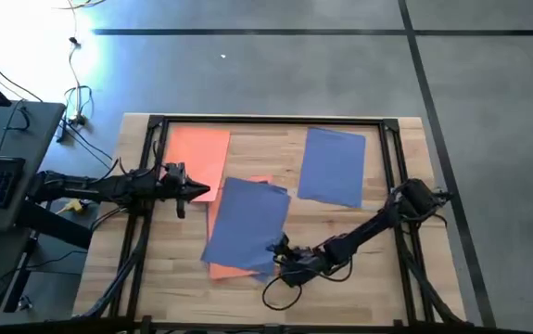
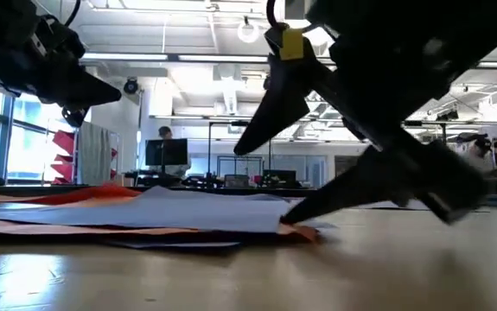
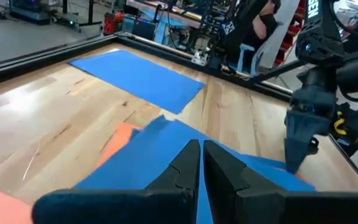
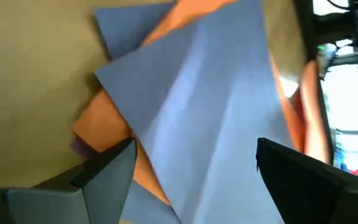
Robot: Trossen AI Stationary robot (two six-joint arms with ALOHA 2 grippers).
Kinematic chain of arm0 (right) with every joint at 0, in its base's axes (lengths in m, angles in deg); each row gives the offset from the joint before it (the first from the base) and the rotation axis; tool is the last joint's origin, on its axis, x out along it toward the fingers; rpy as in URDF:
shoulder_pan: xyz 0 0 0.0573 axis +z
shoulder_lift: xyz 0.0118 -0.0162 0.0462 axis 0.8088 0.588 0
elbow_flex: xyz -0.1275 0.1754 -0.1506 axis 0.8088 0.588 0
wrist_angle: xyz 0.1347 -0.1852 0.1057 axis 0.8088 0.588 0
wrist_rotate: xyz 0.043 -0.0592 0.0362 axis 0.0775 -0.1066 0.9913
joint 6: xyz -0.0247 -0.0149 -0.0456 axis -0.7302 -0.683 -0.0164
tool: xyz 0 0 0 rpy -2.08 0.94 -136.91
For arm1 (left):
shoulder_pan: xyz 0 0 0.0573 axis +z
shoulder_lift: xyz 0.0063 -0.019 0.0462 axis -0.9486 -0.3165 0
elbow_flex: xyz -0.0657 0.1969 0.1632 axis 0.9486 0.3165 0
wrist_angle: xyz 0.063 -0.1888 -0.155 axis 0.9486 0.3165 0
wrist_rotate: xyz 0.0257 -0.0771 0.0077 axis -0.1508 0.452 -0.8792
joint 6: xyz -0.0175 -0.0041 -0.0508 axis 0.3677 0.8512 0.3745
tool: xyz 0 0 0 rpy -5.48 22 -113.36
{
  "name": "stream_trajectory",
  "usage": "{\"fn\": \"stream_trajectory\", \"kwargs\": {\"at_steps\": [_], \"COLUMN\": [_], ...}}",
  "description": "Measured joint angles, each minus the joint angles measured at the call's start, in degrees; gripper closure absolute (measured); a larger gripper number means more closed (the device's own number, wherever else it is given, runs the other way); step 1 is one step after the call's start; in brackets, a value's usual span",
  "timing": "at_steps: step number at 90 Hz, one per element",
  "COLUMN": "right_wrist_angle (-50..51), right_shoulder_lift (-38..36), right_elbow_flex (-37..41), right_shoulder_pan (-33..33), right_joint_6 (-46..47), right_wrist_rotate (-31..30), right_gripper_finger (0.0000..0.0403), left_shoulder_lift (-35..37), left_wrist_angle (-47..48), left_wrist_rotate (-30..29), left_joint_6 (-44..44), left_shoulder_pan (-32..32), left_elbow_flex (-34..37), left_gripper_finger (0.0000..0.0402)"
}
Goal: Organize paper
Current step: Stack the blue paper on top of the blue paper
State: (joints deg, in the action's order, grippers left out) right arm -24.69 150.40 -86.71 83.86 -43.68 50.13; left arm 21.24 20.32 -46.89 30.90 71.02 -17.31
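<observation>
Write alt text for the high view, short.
Overhead: the right gripper, fingers open, reaches the near corner of a mixed blue-and-orange paper pile at table centre. The left gripper hangs shut beside an orange sheet; a separate blue sheet lies far right.

Thin flat rectangular paper sheets lie in three places. One orange sheet point(image 1: 199, 153) lies flat at the far left. One blue sheet point(image 1: 332, 165) lies flat at the far right. In the middle, a tilted blue sheet point(image 1: 246, 221) tops a loose stack with orange edges point(image 1: 226, 271) showing beneath.
</observation>
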Motion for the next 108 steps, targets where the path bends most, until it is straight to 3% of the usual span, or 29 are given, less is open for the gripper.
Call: {"fn": "stream_trajectory", "kwargs": {"at_steps": [27,39,53,72,92,108], "right_wrist_angle": [-4.38,-4.83,-5.86,-7.02,-9.32,-11.60], "right_shoulder_lift": [0.00,0.00,0.00,0.00,0.00,0.00], "right_elbow_flex": [0.00,0.02,0.02,0.02,0.02,0.02], "right_shoulder_pan": [-4.35,-6.64,-9.24,-11.75,-15.02,-16.81], "right_joint_6": [-0.90,-3.82,-5.22,-5.30,1.57,2.46], "right_wrist_rotate": [-1.85,1.65,12.37,13.76,16.94,16.89], "right_gripper_finger": [0.0091,0.0091,0.0098,0.0152,0.0220,0.0248], "left_shoulder_lift": [-2.04,-2.23,-2.20,-2.20,-2.20,-2.20], "left_wrist_angle": [0.04,0.09,0.07,0.03,0.02,0.04], "left_wrist_rotate": [-0.42,-0.50,-0.68,-0.88,-0.88,-0.88], "left_joint_6": [0.02,0.02,0.02,0.01,0.02,0.05], "left_shoulder_pan": [0.01,0.02,0.02,0.02,0.00,0.02], "left_elbow_flex": [0.00,0.00,0.00,0.00,0.00,0.00], "left_gripper_finger": [0.0402,0.0402,0.0402,0.0402,0.0402,0.0402]}}
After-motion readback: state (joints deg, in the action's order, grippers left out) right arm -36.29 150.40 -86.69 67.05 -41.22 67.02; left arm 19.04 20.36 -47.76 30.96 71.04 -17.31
